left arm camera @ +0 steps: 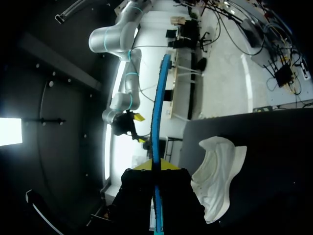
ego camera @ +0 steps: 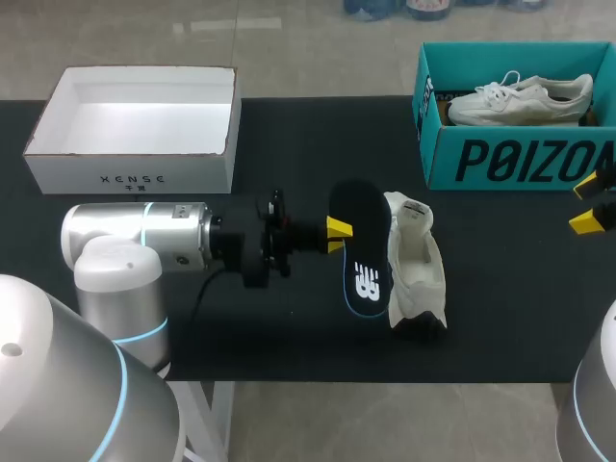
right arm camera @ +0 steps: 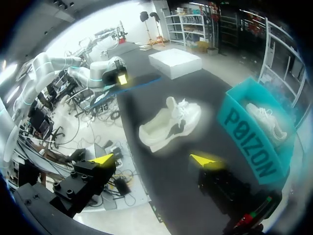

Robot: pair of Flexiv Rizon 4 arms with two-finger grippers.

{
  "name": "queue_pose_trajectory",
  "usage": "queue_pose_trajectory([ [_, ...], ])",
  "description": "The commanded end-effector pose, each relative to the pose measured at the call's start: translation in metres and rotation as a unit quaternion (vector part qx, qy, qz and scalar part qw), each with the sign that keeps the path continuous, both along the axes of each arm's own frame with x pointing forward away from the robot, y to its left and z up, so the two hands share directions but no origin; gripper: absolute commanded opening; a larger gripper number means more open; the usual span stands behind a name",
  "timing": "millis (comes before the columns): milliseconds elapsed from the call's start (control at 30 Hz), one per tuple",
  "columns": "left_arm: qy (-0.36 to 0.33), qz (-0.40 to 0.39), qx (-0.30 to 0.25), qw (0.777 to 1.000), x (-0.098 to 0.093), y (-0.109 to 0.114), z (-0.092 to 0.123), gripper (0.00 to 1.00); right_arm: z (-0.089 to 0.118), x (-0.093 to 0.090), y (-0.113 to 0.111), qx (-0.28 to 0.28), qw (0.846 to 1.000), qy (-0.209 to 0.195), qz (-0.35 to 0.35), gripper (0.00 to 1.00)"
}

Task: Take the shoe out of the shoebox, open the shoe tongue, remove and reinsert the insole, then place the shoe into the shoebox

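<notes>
Black matting covers the tabletop [ego camera: 289, 337], with a bare strip along its near edge. Just past that strip, the left pincer [ego camera: 337, 233] comes in from the left and is clamped on the long edge of a flat black insole with a blue rim [ego camera: 364, 245]. In the left wrist view the insole [left arm camera: 157, 122] runs edge-on between the yellow tips. A soft white shoe [ego camera: 416, 265] stands upright just beside the insole's right edge.

Open black surface separates the shoe from the right pincer [ego camera: 589, 204], which hangs at the tabletop's right edge with its fingers apart and nothing between them.

At the far edge stand a white open-topped box [ego camera: 135, 168] on the left and a teal cardboard shoebox [ego camera: 510, 159] on the right. The shoebox holds a second white shoe [ego camera: 520, 98].
</notes>
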State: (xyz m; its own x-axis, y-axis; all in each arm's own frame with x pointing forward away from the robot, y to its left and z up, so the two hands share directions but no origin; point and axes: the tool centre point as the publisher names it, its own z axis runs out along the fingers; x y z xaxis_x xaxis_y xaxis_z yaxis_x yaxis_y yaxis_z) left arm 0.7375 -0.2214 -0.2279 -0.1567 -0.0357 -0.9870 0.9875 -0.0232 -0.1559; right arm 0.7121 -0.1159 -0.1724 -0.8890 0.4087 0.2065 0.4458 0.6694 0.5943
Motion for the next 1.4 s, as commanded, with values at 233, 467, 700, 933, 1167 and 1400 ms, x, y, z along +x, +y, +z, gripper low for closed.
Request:
queue_pose_trajectory([
  [233,0.006,-0.004,0.003,1.000,-0.0010,-0.0058,-0.0022,0.00,0.0075,-0.0111,0.0063,-0.033,0.999,-0.015,0.000,1.00],
  [467,0.006,0.008,0.000,1.000,-0.0012,-0.0063,-0.0014,0.00,0.0075,-0.0111,0.0063,-0.033,0.999,-0.015,0.000,1.00],
  [700,0.006,0.008,0.000,1.000,-0.0012,-0.0063,-0.0014,0.00,0.0075,-0.0111,0.0063,-0.033,0.999,-0.015,0.000,1.00],
  [933,0.006,0.008,0.000,1.000,-0.0012,-0.0063,-0.0014,0.00,0.0075,-0.0111,0.0063,-0.033,0.999,-0.015,0.000,1.00],
  [1167,0.006,0.008,0.000,1.000,-0.0012,-0.0063,-0.0014,0.00,0.0075,-0.0111,0.0063,-0.033,0.999,-0.015,0.000,1.00],
  [1400,0.006,0.008,0.000,1.000,-0.0012,-0.0063,-0.0014,0.00,0.0075,-0.0111,0.0063,-0.033,0.999,-0.015,0.000,1.00],
])
